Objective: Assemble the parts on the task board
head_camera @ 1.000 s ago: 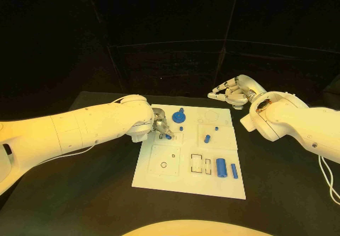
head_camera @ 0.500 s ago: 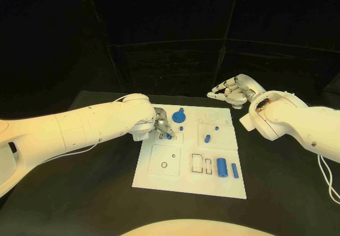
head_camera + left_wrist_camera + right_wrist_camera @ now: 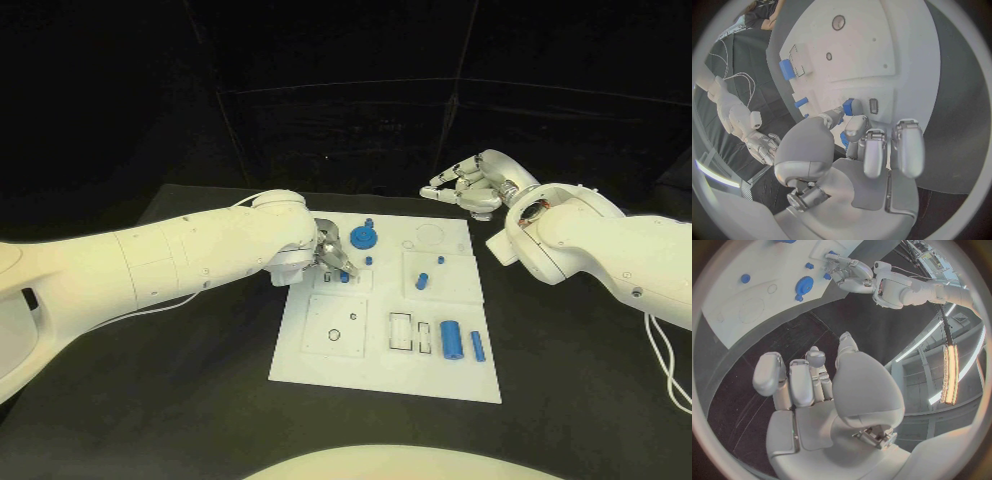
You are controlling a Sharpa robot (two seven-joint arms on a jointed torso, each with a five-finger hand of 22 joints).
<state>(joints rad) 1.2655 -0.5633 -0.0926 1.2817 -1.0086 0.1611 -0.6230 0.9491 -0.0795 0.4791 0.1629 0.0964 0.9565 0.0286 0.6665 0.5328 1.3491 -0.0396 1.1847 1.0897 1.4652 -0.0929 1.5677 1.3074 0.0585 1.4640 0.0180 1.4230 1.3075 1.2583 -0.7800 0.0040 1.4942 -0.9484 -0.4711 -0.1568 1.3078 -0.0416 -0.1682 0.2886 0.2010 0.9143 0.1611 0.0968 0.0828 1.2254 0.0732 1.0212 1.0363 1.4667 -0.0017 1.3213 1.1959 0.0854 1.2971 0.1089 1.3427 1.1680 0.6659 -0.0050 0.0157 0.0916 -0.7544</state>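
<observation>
The white task board lies in the middle of the black table, its long axis running from near to far. At the board's far left the left hand pinches a small blue part between thumb and finger, above the board's surface; which way that part points cannot be told. Six more blue parts are on the board: a round disc with a stem at the far edge, a tiny peg just near of it, a short peg and a tiny one to the right, and a thick cylinder with a thin rod beside it at the near right, both lying lengthwise near to far. The right hand hovers beyond the board's far right corner, fingers curled in, holding nothing. The room behind is dark
</observation>
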